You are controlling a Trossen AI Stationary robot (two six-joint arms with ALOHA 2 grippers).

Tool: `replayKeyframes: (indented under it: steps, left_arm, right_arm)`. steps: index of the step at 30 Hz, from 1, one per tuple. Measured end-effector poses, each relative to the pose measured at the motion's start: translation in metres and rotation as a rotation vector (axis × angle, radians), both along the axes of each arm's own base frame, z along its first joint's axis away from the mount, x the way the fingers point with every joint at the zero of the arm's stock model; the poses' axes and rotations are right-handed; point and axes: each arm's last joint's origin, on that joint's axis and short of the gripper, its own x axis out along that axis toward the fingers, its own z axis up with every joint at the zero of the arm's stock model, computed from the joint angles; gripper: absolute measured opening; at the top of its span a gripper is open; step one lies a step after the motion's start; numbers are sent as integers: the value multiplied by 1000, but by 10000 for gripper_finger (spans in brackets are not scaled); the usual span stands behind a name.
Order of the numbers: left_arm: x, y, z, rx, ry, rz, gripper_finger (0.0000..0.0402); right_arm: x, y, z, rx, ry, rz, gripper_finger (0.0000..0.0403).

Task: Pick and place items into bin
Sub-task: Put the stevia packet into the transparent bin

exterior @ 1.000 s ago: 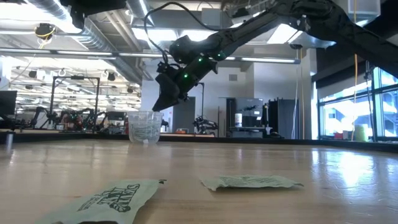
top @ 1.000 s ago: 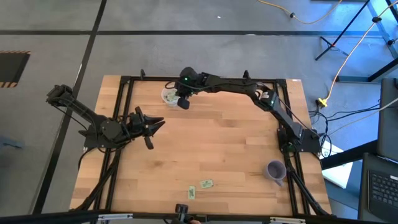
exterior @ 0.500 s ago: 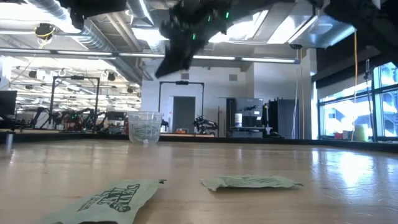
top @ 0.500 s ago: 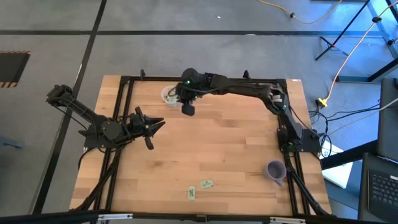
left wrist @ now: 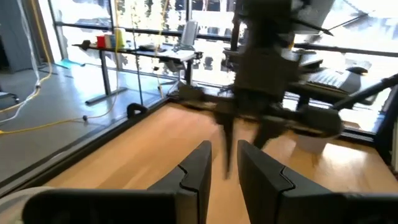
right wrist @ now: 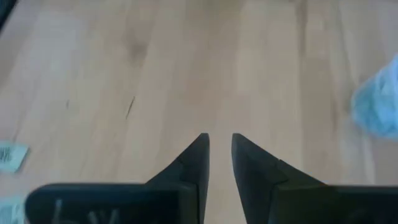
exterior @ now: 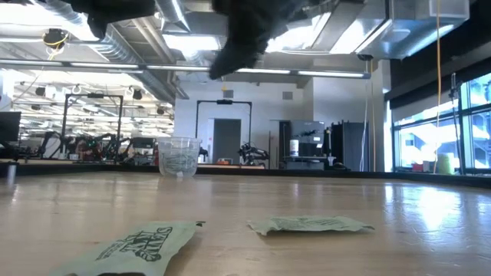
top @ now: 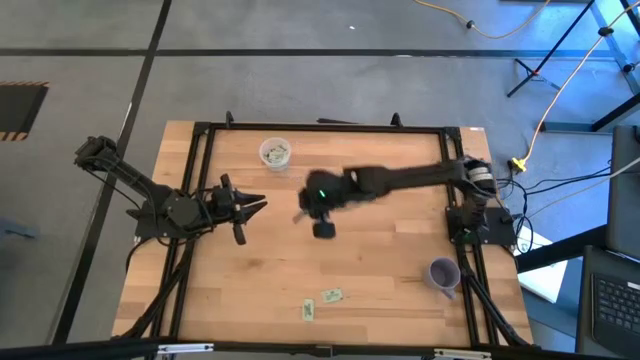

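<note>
1. My right tool [top: 322, 212] hangs over mid-worktop [top: 380, 270], fingers nearly closed with only a slim gap and nothing between them in its wrist view.
2. My left tool [top: 252, 203] waits by the left rail, fingers likewise drawn close and empty.
3. Two pale green packets [top: 322, 302] lie near the front edge, just beside each other and well apart from either tool.
4. The clear bin [top: 275, 152] stands near the back edge with packets already inside; a purple cup [top: 442, 273] sits by the right rail.
5. I judge the step to be the reach for the next packet: I would spread the fingers before descending, straddle one flat packet across its short side, and press low against the wood so it cannot slide away.
</note>
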Motion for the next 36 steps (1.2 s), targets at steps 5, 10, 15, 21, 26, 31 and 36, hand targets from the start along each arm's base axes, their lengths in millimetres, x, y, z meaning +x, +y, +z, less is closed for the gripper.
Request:
replayKeyframes:
  steps: [5,10,15,21,26,31,36]
  left_arm:
    - [0,0,-1,7,14,-8,72]
    - [0,0,-2,14,25,-8,72]
    - [0,0,-3,18,34,-8,72]
    - [0,0,-4,16,36,-15,72]
    - [0,-1,-4,-7,32,-42,72]
    - [0,-1,-4,-10,34,-57,72]
    - [0,-1,-4,-10,34,-57,72]
  right_arm:
    - [-34,52,-29,-6,35,74,73]
    - [-59,103,-62,-2,85,192,73]
    - [-72,147,-96,4,46,314,73]
    - [-80,173,-122,27,47,353,73]
    - [-80,172,-134,34,98,319,66]
    - [-79,173,-147,19,137,322,57]
    - [-78,174,-159,12,167,320,49]
